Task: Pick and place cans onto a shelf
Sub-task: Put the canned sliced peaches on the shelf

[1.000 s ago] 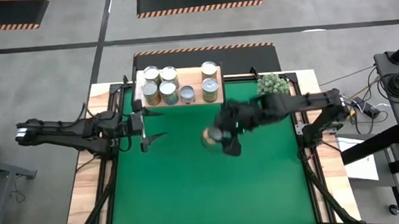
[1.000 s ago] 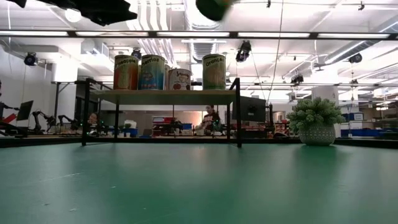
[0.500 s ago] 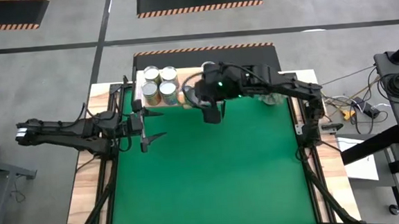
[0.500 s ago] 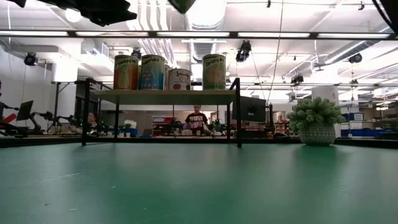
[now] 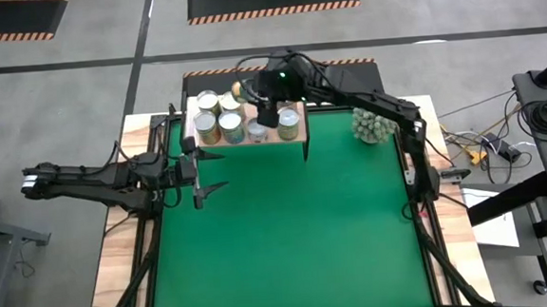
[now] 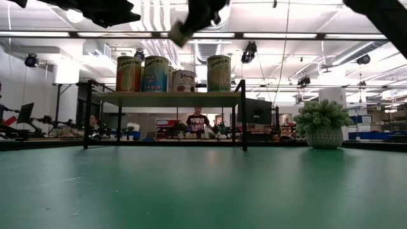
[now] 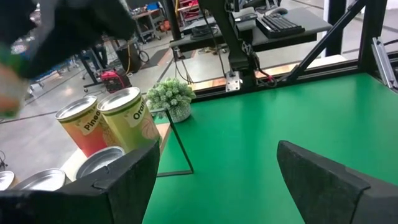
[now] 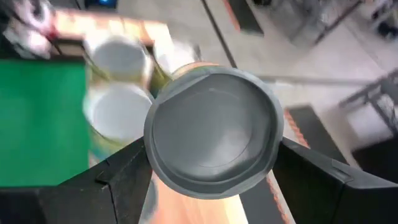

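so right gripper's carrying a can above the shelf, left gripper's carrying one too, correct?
Not quite. The left gripper holds nothing: its fingers stand open over the green mat, as the left wrist view shows. The right gripper does carry a can above the shelf.

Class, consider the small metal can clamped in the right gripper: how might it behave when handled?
The small metal can looks rigid, so the right gripper probably won't dent it. Its round, smooth wall may slip, and would likely roll if laid sideways.

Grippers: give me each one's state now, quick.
Left gripper: open, holding nothing.
Right gripper: closed on a can, above the shelf.
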